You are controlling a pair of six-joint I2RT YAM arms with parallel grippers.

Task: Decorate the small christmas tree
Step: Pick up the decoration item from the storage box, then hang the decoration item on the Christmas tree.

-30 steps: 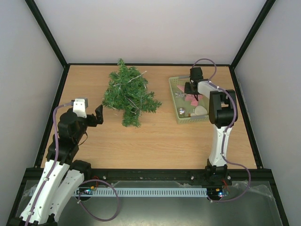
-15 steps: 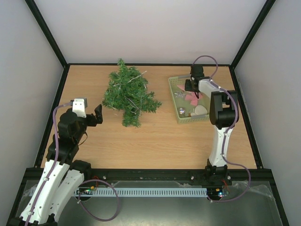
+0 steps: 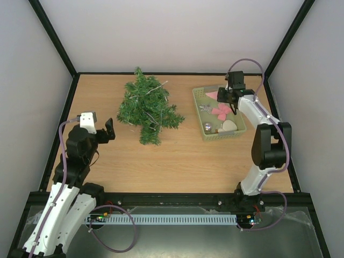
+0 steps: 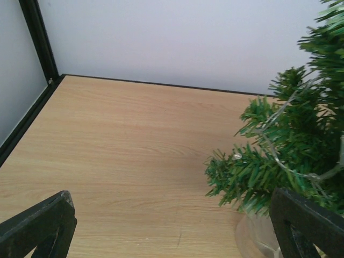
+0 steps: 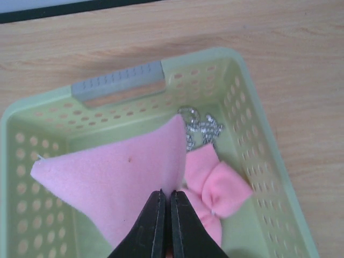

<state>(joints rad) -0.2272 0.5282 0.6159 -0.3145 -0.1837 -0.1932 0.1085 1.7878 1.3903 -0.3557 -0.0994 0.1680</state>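
The tree (image 3: 148, 107) sits on the tabletop (image 3: 177, 156) left of centre, well apart from the basket (image 5: 48, 134) on the right. In the left wrist view it seems to stand on a pale foot (image 4: 255, 239), though I cannot tell how firmly. It should be light and easy to tip. The needle branches look bristly and springy, likely to bend under a push and flick back, and a thin wire with tiny bulbs (image 4: 279, 137) runs through them. The safest hold is probably low down, at the stem or foot, since branch tips would only give way. Ornaments will likely settle best pushed down between branches, not laid on the tips.

The left gripper (image 3: 107, 130) hovers just beside the tree's near left side, spread wide, holding nothing and apart from the needles.

The right gripper (image 5: 166, 194) is over the far end of the basket with its jaws pressed together, pinching a pink felt piece (image 5: 113, 177) by its edge. The felt looks soft, thin and limp, so it may droop and snag on needles.

Below it in the basket lie a pink felt bow (image 5: 217, 191) and a silver sparkly ornament (image 5: 201, 126). The top view also shows a small silver ball (image 3: 207, 127) and a white piece (image 3: 229, 126) at the near end
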